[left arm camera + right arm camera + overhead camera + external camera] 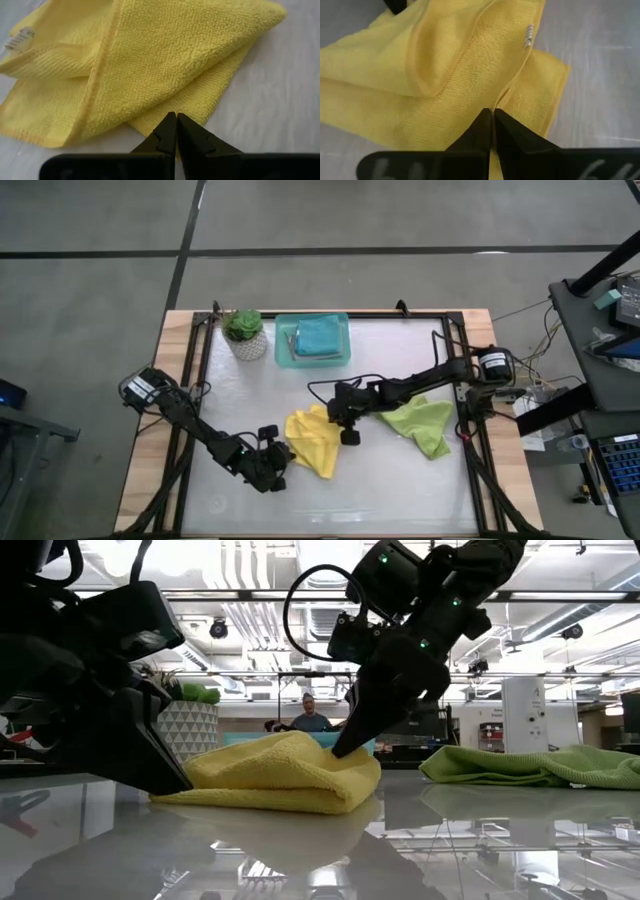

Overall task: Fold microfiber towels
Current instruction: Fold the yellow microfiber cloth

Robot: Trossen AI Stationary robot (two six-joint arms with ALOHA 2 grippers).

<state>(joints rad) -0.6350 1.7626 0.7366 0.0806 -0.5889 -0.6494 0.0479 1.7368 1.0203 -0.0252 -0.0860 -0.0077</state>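
A yellow microfiber towel [312, 442] lies rumpled and partly folded over on the white table, near the middle. My right gripper [345, 432] slants down onto its right side, shut on the cloth. My left gripper [285, 462] is shut, its tips at the towel's near-left edge [165, 112]. A lime green towel [422, 425] lies crumpled flat on the table to the right. A teal-blue towel [320, 337] lies folded in the teal tray [284, 345] at the far edge. My left gripper's shut fingertips [170, 125] stand at the edge of the yellow towel's lower layer [150, 122], coming slanting down from the near left. Whether they touch or pinch the cloth, I cannot tell. My right gripper pinches a raised fold of the yellow towel [496, 102] between its fingertips, near the towel's right side by the label [528, 36]. The fingers slant down from the table's right [350, 735]. The towel rests on the table, slack.
A small potted plant [245, 335] stands at the far left beside the tray. A dark frame [200, 380] borders the table's edges. Bare white surface lies along the near edge. A person sits far off in the room behind [308, 718].
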